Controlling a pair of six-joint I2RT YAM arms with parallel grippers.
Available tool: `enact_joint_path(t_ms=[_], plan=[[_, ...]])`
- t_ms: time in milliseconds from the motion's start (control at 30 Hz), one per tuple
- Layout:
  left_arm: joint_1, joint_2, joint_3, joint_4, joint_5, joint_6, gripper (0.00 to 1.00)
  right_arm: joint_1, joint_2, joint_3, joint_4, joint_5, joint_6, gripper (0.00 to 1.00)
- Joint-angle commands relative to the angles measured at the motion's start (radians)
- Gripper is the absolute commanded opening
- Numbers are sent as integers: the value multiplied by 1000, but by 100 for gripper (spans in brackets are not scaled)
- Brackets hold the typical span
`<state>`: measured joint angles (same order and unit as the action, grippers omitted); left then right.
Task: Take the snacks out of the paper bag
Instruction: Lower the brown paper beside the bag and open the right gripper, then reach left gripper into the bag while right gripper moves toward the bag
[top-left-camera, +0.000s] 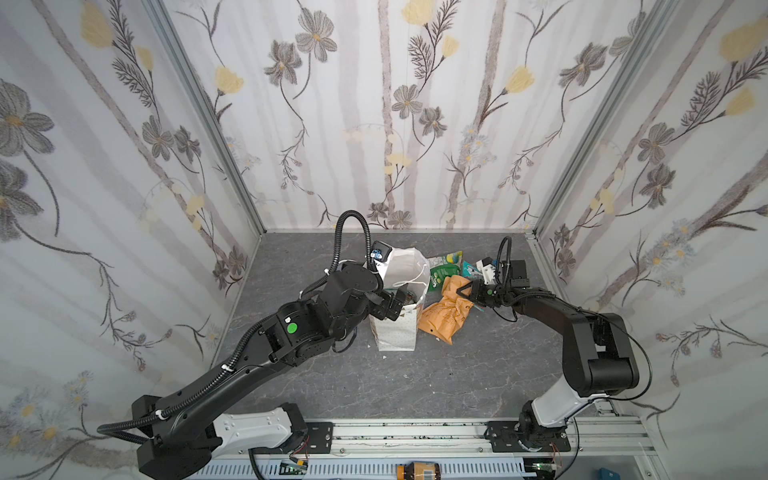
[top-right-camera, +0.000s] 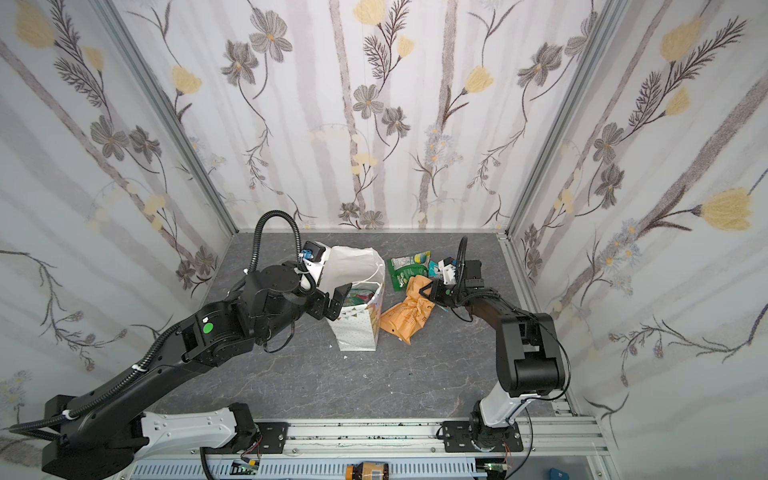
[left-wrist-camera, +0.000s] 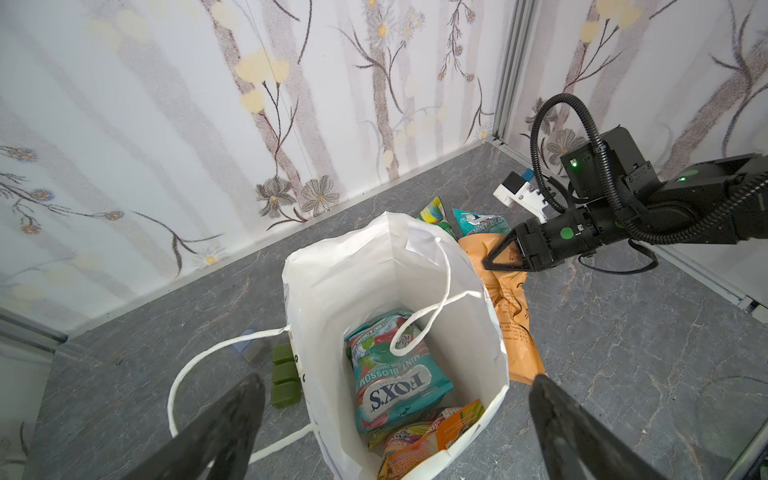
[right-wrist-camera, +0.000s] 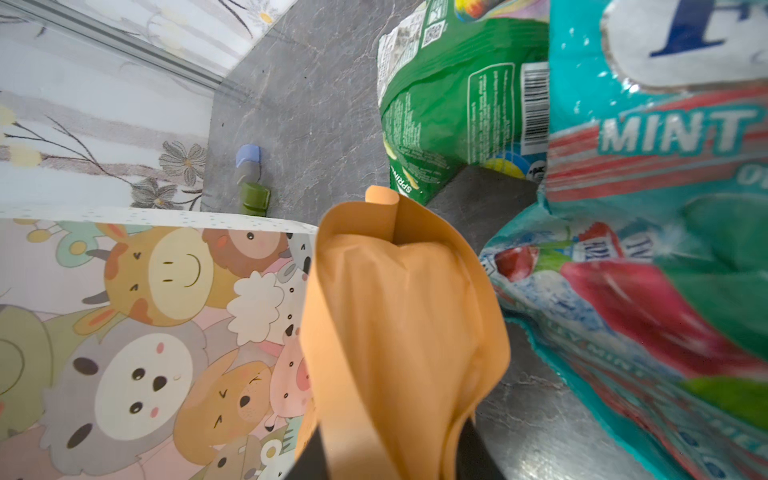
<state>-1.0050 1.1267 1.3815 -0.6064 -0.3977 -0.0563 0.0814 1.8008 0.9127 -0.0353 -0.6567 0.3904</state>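
Observation:
The white paper bag (top-left-camera: 397, 332) (top-right-camera: 357, 332) (left-wrist-camera: 332, 282) stands upright mid-table, mouth open. Its side with cartoon animals (right-wrist-camera: 145, 311) fills part of the right wrist view. Inside lie a teal FOX'S packet (left-wrist-camera: 399, 382) and an orange-yellow packet (left-wrist-camera: 428, 436). My left gripper (top-left-camera: 397, 305) (top-right-camera: 336, 301) (left-wrist-camera: 397, 386) hangs open over the bag's mouth, holding nothing. To the bag's right lie a green packet (top-left-camera: 442, 272) (right-wrist-camera: 457, 116), a teal packet (top-left-camera: 469, 270) (right-wrist-camera: 665, 208) and the orange pouch (top-left-camera: 444, 316) (top-right-camera: 407, 316) (right-wrist-camera: 395, 311). The pouch's raised end sits between the jaws of my right gripper (top-left-camera: 467, 293) (left-wrist-camera: 498, 259) (right-wrist-camera: 392, 465). Whether they press on it does not show.
Three small green blocks (left-wrist-camera: 284, 374) (right-wrist-camera: 254, 198) and a pale blue cube (left-wrist-camera: 251, 345) (right-wrist-camera: 248, 156) sit on the grey floor on the bag's far-left side. Flowered walls close in the back and both sides. A metal rail runs along the front.

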Motion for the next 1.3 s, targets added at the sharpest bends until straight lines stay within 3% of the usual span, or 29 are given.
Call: enact_joint_path(t_ms=[0, 100, 367, 533, 700, 933, 1267], plan=[[4, -4, -4, 4, -3, -13, 100, 3, -2, 13, 39, 57, -29, 41], [8, -3, -4, 6, 3, -13, 100, 3, -15, 20, 13, 104, -46, 54], [11, -6, -1, 4, 13, -10, 100, 3, -109, 41, -85, 272, -94, 74], [18, 7, 19, -9, 28, -34, 100, 3, -197, 46, -110, 338, -77, 81], [51, 26, 50, -26, 66, -77, 100, 8, -361, 51, -116, 330, -21, 82], [142, 79, 116, -61, 165, -151, 100, 36, -564, 60, -32, 183, 121, 84], [247, 209, 218, -102, 276, -165, 99, 223, -622, 165, -108, 196, 152, 93]])
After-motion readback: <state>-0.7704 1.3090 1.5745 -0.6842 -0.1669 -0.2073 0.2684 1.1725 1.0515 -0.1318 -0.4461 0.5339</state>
